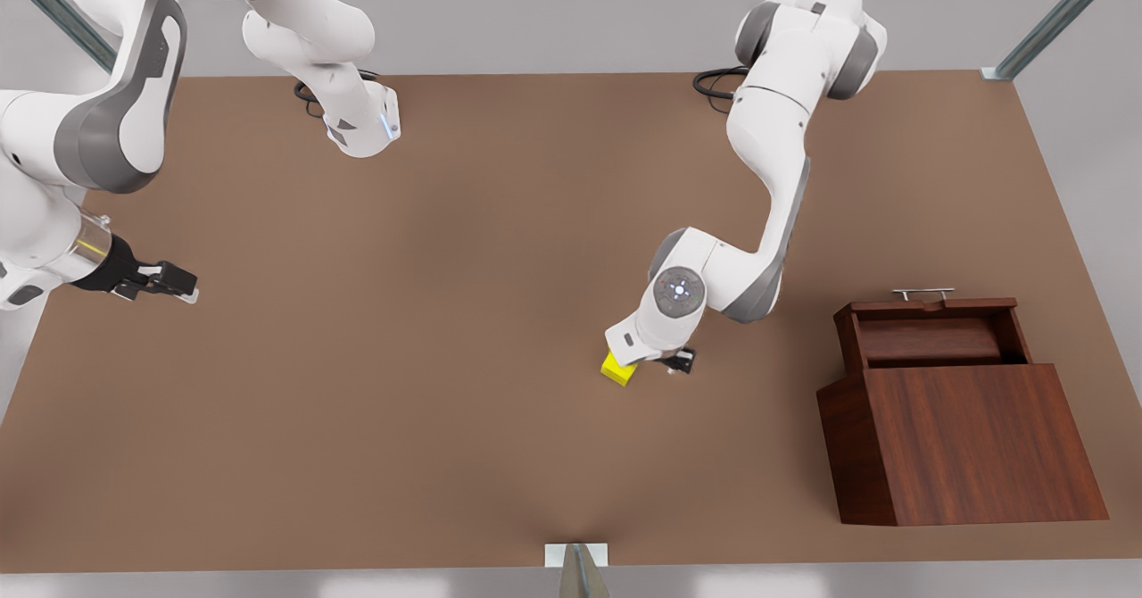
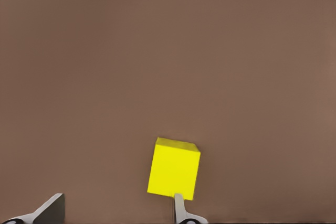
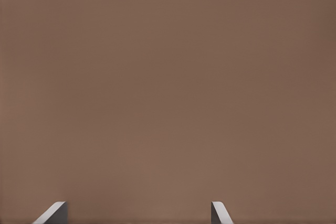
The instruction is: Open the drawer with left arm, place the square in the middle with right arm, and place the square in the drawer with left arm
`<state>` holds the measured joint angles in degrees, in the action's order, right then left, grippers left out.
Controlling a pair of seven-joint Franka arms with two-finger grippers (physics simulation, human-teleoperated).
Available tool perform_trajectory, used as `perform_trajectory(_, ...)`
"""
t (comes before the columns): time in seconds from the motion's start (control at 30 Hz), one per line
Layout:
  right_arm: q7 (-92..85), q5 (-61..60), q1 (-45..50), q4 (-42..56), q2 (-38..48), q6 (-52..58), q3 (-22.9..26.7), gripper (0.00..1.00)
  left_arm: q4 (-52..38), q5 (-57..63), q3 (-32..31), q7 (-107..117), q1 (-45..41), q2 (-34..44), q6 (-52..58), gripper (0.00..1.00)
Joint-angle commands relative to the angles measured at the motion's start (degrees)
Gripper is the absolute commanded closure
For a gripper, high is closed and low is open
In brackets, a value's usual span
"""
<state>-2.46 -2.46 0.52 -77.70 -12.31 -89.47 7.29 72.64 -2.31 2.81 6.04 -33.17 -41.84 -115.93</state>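
- Tabletop (image 1: 401,384) of plain matte brown carried everything, with no mark to show its middle.
- Cabinet (image 1: 968,442), dark wood and slanted, sat at the front view's right, near the table's near edge.
- Drawer (image 1: 928,335) stood pulled out at the cabinet's far side, its silver handle (image 1: 922,293) farthest from the camera and its tray bare.
- Left arm (image 1: 772,178) reached down over the table's middle, just left of the cabinet.
- Right arm (image 1: 80,143) waited at the front view's far left, well apart from the cube.
- Left gripper (image 1: 658,361) was low over the square (image 1: 618,369), fingers spread; in the left wrist view one fingertip (image 2: 179,205) met the cube's edge while the other stood well aside.
- Right gripper (image 1: 169,281) hung with its fingers spread over bare table, pinching nothing.
- Square (image 2: 174,168), a small yellow cube, rested on the table near its middle, not yet between the fingers.
- Risk, as I judged it: the gripper looked off-centre, so closing might shove the cube sideways or clip a corner and lose it before the drawer.
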Motion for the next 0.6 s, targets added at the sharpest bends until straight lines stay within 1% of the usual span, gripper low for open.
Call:
perform_trajectory(0.0,0.0,0.0,0.0,0.0,0.0,0.0,0.0,0.00,0.0,-0.9,-0.2,-0.2,0.0,0.0,0.0,0.00)
perform_trajectory(0.07,0.0,0.0,0.0,0.0,0.0,0.0,0.0,0.00,0.0,-0.9,-0.9,-5.7,-0.1,-1.1,-0.1,0.00)
perform_trajectory(0.1,0.0,0.0,-0.1,0.0,0.0,-0.2,0.0,0.00,0.0,-0.7,-1.8,-6.2,-0.1,-1.9,-1.9,0.00)
perform_trajectory(0.3,0.0,0.0,-0.1,0.0,0.0,-0.4,0.0,0.00,0.0,-0.8,-1.9,-6.8,-0.1,-6.0,-3.9,0.00)
perform_trajectory(0.57,0.0,0.0,-0.3,0.0,0.0,-0.4,0.0,0.00,0.1,-0.7,-2.5,-7.0,-0.5,-8.1,-5.0,0.00)
